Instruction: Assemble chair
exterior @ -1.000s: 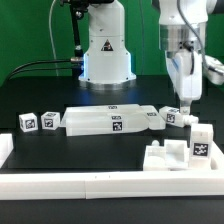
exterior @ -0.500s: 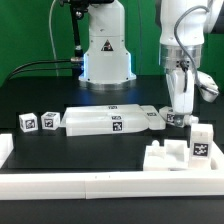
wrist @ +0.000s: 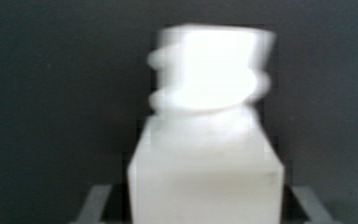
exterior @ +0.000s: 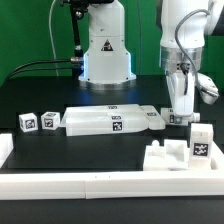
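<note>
Pincer (exterior: 181, 110) is down at the desk (exterior: 100, 146), toward the exterior view's right edge, fingers pointing straight down. Its tips are at a small piece (exterior: 173, 118) that sits just off the slab's end. Wrist view is blurred: the small piece (wrist: 197, 130) fills the middle, with grey fingers (wrist: 98, 205) either side of its base. It looks like the piece is between them, but I can't tell if they're clamped on it or just open around it.

Slab (exterior: 108, 120) lies flat mid-desk, tag facing the near edge. Two cubes (exterior: 37, 122) sit side by side toward the exterior view's left edge. Notched block (exterior: 168, 156) and upright piece (exterior: 200, 143) are in the near corner on the exterior view's right, against the rail (exterior: 90, 186) along the near edge.
</note>
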Motion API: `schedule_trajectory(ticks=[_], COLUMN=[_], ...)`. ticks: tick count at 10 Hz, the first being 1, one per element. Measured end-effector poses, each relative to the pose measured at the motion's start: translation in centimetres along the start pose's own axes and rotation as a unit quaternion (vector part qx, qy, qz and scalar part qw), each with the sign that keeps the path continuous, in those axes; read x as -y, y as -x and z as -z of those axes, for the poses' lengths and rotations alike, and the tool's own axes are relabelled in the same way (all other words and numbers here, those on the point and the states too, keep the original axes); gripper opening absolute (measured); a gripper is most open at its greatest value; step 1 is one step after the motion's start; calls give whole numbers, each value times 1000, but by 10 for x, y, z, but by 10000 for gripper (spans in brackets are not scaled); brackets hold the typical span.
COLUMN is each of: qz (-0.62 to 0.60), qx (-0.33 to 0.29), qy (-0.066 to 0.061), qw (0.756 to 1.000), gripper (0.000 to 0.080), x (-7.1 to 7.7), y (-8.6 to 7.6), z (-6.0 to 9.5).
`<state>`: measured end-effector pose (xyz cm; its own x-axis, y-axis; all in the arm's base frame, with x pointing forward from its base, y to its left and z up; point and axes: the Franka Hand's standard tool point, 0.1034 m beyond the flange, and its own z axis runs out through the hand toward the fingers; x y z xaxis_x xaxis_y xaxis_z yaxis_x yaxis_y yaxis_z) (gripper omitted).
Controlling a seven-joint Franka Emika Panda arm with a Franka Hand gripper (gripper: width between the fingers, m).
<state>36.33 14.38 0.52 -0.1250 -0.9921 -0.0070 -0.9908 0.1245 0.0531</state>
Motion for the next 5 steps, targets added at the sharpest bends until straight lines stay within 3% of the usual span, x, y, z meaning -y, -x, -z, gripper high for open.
schedule_trajectory(ticks=[2,3,5], qz=[29,79,198], qx=[14,18,16], qy=[25,27,15], qw=[999,996,980], gripper=[276,276,276], x=[-5,0,12], y=[33,39,32], z=[4,7,9])
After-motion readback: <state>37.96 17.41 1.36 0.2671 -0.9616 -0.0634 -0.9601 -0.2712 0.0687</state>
